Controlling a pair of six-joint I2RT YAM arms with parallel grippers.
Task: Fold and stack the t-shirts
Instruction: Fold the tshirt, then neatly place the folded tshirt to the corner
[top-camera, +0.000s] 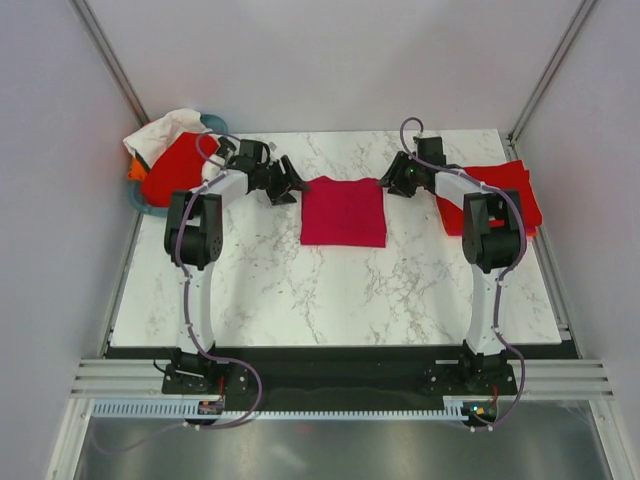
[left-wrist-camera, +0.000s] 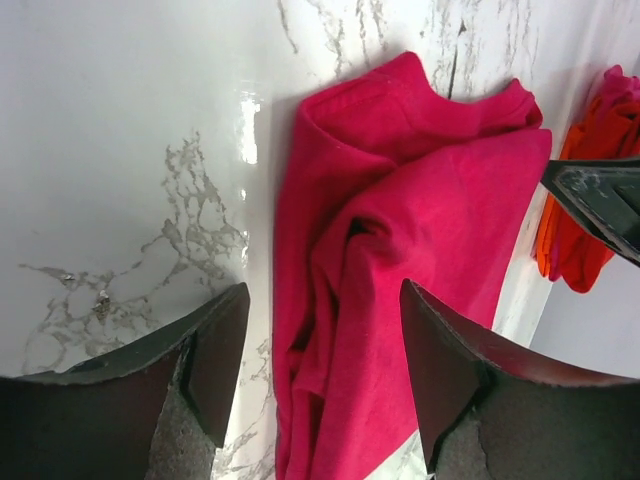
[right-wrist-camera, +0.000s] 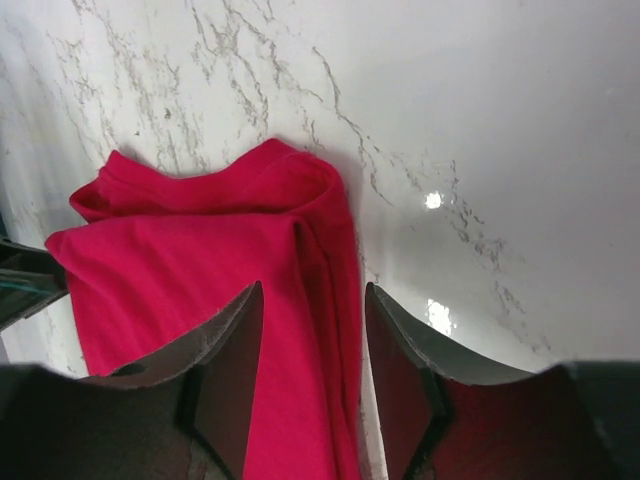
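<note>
Crimson shirt (top-camera: 344, 212) folded mid-table; left gripper (top-camera: 295, 188), right gripper (top-camera: 388, 183) both spread, gripping nothing. Red shirt (top-camera: 175, 168) in basket (top-camera: 213, 122) looks unfolded; stacking pending.

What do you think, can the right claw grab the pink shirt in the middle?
Probably yes. The right claw hangs open right over the edge of the pink shirt, with nothing in between.

The top view looks down from behind; both wrist views closely face the crimson t-shirt (top-camera: 344, 212) from opposite sides.
</note>
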